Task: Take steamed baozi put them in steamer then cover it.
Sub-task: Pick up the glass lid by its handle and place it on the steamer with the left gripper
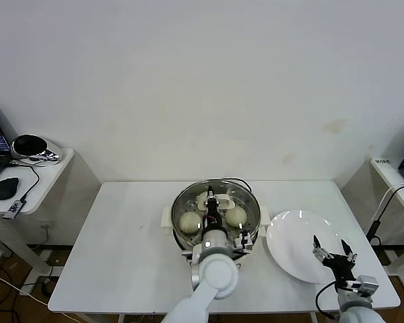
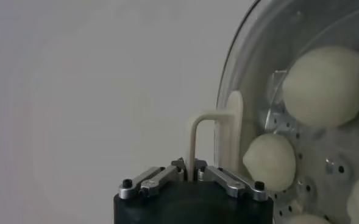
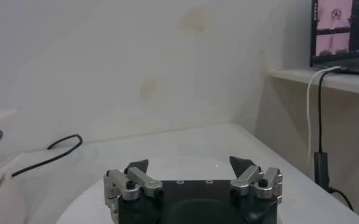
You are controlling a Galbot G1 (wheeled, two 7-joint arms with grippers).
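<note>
I have the left claw [image 2: 194, 176] pinched shut on the cream bar handle [image 2: 213, 137] of the glass lid [image 2: 270, 36], and in the wrist view the handle rises straight out from between the jaws with the lid's metal rim curving away just beyond it. From the head view the lid sits over the steel steamer [image 1: 216, 212], directly under the claw, and I judge it is seated or very nearly so, though I cannot tell whether the rim is fully down all round. The buns [image 2: 326, 85] lie inside the steamer below the claw, on the perforated tray; I count at least three through the glass, with the arm covering part of the pot. The right claw [image 1: 334, 255] stands wide and holds nothing, hovering low over the white plate [image 1: 289, 242], which lies directly beneath it and carries no buns, right beside the steamer. Loading therefore looks complete and the covering step is in hand. Risks from here: if I release before the rim is level, the lid could rock or settle crooked on the pot edge. If I lift away without spreading the jaws clear of the thin handle, a finger could catch it and drag the lid off again. A sideways pull on withdrawal could also nudge the whole steamer across the table [image 1: 121, 256].
</note>
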